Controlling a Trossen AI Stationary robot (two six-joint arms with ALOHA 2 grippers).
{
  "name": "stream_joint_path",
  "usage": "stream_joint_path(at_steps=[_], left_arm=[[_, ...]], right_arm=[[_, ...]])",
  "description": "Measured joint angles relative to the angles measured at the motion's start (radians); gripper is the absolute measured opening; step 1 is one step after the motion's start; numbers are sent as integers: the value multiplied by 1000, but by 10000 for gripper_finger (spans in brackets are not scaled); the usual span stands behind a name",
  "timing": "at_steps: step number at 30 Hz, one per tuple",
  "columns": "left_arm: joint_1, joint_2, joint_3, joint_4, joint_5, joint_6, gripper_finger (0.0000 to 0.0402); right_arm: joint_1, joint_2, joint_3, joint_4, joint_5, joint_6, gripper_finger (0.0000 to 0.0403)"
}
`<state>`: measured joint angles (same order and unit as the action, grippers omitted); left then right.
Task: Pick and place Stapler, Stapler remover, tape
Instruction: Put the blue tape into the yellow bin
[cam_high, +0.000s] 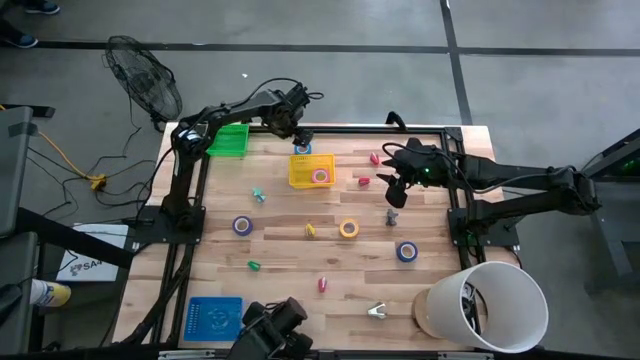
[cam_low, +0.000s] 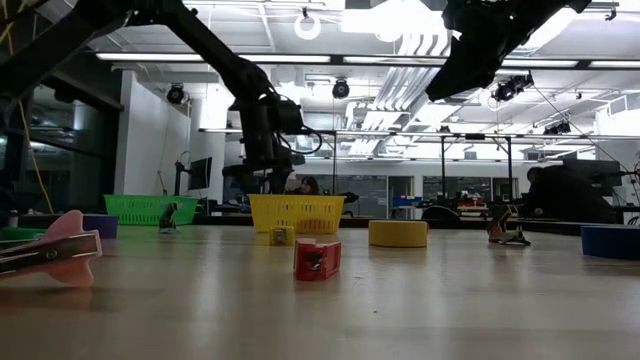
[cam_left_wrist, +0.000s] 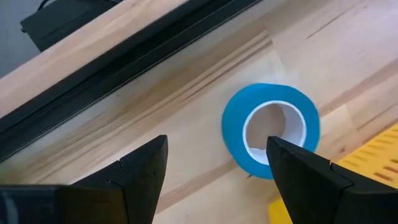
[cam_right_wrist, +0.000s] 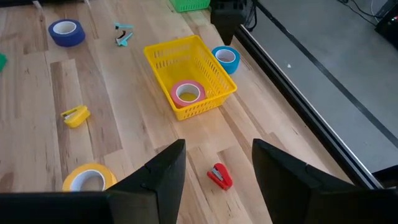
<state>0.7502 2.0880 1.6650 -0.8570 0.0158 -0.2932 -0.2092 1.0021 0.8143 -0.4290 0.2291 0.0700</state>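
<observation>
Two grippers: left gripper (cam_left_wrist: 214, 171) jaws spread wide above light-blue tape ring (cam_left_wrist: 271, 130), top centre; right gripper (cam_right_wrist: 214, 171) part-spread, empty.
Risk: ring touches yellow plastic mesh basket (cam_high: 300, 175); a finger may strike it.

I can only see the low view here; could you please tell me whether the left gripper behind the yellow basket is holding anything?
Observer: No. The left gripper is open, and a blue tape roll lies flat on the table just below it, not gripped.
Operator: Thank you. Where is that roll relative to the basket?
Observer: It is outside the yellow basket, close beside the wall that faces the table's far edge.
Operator: And is anything in the basket?
Observer: Yes, one pink tape roll lies inside it.
</observation>
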Motion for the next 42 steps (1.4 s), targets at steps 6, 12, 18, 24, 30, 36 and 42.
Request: stream_joint_path(at_steps=[6, 12, 18, 24, 30, 36, 42], left_arm=[[0, 36, 0, -5, 7, 0, 268], [1, 54, 0, -5, 0, -8, 265], [2, 58, 0, 0, 27, -8, 208], [2, 59, -7, -10, 27, -2, 127], [2, 59, -7, -10, 24, 12, 48], [18, 41, -6, -12, 24, 61, 29], [52, 6, 90, -121, 31, 121, 29]], right_arm=[[0, 0, 0, 0, 0, 0, 176], [0, 0, 0, 0, 0, 0, 176], [0, 0, 0, 0, 5, 0, 176], [0, 0, 0, 0, 5, 0, 176], [0, 0, 0, 0, 5, 0, 176], [0, 0, 0, 0, 5, 0, 176], [0, 0, 0, -1, 4, 0, 176]])
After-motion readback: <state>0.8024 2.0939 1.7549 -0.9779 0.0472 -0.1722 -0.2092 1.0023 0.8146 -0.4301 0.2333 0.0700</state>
